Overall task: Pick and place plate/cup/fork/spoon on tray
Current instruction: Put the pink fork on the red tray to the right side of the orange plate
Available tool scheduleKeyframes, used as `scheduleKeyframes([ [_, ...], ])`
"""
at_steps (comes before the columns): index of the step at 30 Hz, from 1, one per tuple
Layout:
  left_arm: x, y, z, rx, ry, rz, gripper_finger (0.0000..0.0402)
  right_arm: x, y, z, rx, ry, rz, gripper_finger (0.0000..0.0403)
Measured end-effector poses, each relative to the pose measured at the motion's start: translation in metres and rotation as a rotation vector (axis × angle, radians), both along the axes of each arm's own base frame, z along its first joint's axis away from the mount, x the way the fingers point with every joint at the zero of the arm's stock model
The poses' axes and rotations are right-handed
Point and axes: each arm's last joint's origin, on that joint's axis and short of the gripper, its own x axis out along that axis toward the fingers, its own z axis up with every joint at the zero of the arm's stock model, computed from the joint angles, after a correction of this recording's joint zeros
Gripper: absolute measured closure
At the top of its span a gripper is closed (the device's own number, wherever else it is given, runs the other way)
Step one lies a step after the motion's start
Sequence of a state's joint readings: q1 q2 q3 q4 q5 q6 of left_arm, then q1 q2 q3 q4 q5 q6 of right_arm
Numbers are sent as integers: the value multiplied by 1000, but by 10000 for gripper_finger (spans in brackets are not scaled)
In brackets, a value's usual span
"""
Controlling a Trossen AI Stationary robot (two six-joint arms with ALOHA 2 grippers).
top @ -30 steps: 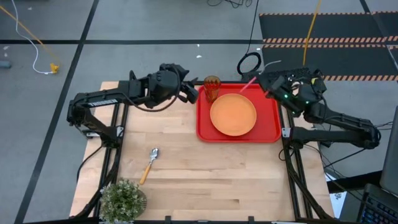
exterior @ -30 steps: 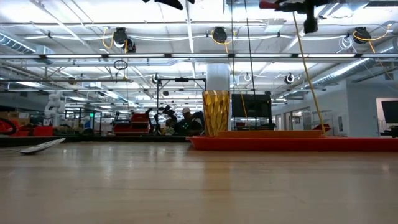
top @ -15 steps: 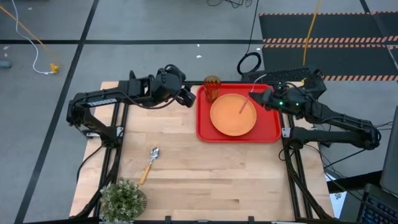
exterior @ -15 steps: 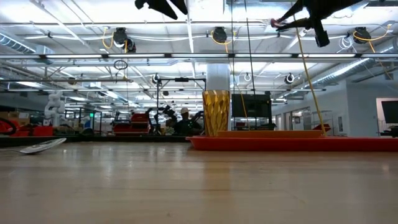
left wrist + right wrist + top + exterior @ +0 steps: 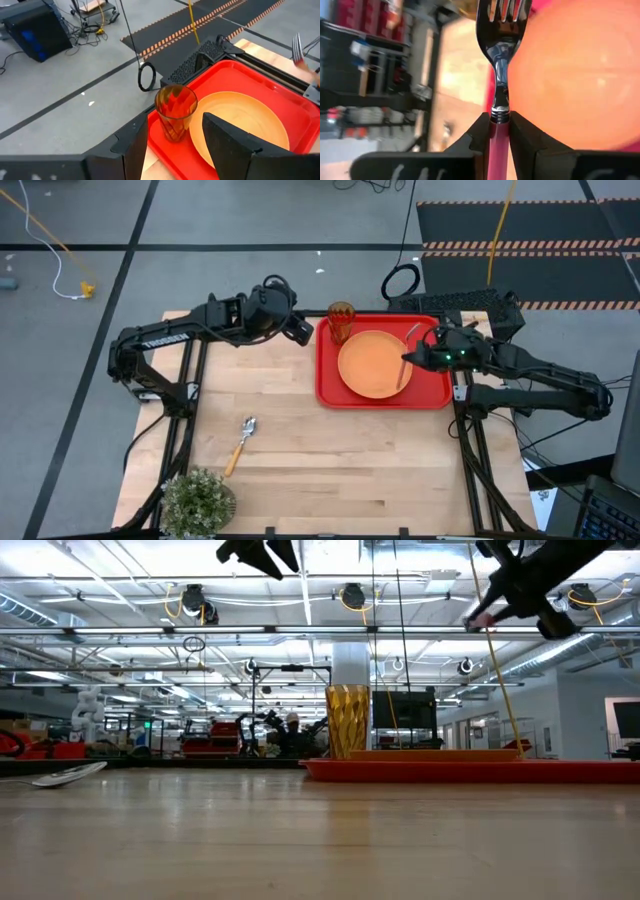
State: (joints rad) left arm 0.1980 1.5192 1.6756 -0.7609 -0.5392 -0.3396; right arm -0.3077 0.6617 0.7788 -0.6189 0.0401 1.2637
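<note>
The red tray (image 5: 438, 385) lies at the table's far right with the orange plate (image 5: 372, 365) on it. The amber cup (image 5: 341, 322) stands upright on the tray's far left corner and also shows in the left wrist view (image 5: 175, 112). My right gripper (image 5: 416, 360) is over the plate's right part, shut on the red-handled fork (image 5: 501, 60). My left gripper (image 5: 180, 150) is open and empty, in the air just left of the cup. The yellow-handled spoon (image 5: 240, 442) lies on the bare table at the near left. My right gripper pinches the fork's red handle (image 5: 498, 142) between its two fingers, right where the handle meets the metal neck. The gripper comes from the table's right. The fork is lifted clear above the plate, its tines (image 5: 414, 331) toward the table's far edge.
A small potted plant (image 5: 197, 500) stands at the table's near left corner. A black cable ring (image 5: 401, 282) and a dark mat lie on the floor beyond the far edge. Bare wood stretches between the tray and the spoon.
My right gripper has carried the fork from above the tray's far right corner toward the near edge and down, over the plate's right part. It has turned, so the fork has swung about and its tines now point toward the far edge.
</note>
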Motion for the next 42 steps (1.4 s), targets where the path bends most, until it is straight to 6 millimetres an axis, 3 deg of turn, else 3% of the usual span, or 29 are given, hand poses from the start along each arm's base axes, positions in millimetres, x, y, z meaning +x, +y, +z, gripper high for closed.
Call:
scheduleKeyframes([
  [18, 0, -2, -3, -88, -30, 1, 211, 4, 1, -34, 112, 393, 110, 365],
  [26, 0, -3, -3, -88, -21, -5, 211, 9, -14, -43, 66, 484, 136, 365],
  [33, 0, -6, -4, -122, -18, -50, 211, 7, -30, -50, 96, 532, 167, 365],
  [42, 1, -14, -5, -138, -20, -63, 211, 4, -49, -50, 123, 468, 137, 364],
])
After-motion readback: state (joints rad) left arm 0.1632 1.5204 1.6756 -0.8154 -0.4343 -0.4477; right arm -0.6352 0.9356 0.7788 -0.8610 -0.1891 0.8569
